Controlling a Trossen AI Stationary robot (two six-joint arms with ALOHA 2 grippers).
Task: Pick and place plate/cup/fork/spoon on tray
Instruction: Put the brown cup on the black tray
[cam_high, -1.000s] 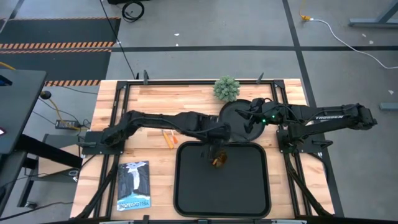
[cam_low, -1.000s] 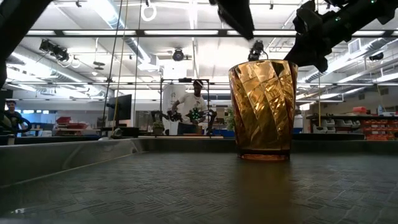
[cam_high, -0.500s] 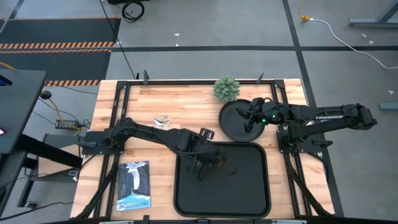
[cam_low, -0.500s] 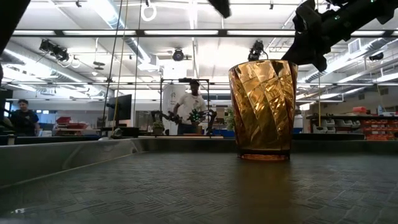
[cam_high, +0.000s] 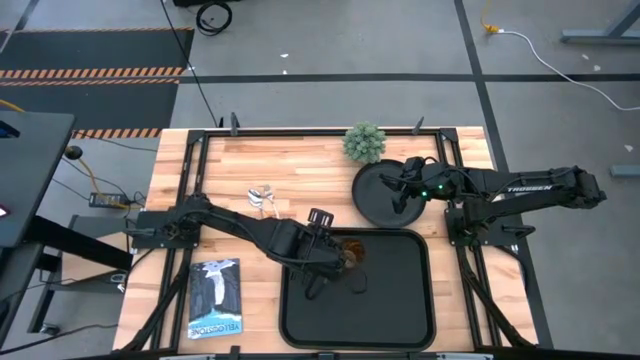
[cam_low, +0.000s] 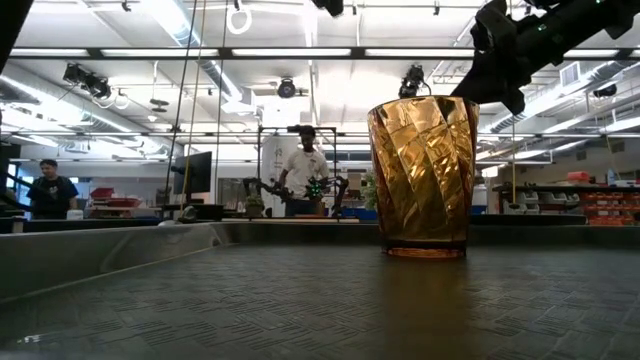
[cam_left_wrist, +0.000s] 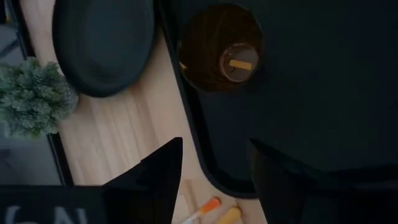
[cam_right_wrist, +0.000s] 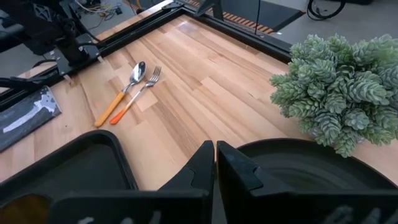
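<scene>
Judged to sit between steps: cup (cam_high: 350, 254) already set upright inside the tray (cam_high: 400, 320), close to the middle of its far edge, with nothing else in there. Hovering above the tray's left edge with left gripper (cam_left_wrist: 214, 180) part open and empty, apart from the cup. Holding right gripper (cam_right_wrist: 214, 155) over the plate (cam_high: 372, 195), fingers pressed together; impossible to tell whether pinching the rim or merely closed above it. Plate bare, lying on the wood just beyond the tray's far right corner, near a small green plant (cam_high: 365, 142). Fork (cam_right_wrist: 142, 89) and spoon (cam_right_wrist: 121, 93) side by side on the wood, outside the tray. Next, probably: carry the plate onto the tray's open floor without knocking the cup, or lower the free left gripper over the cutlery handles.
</scene>
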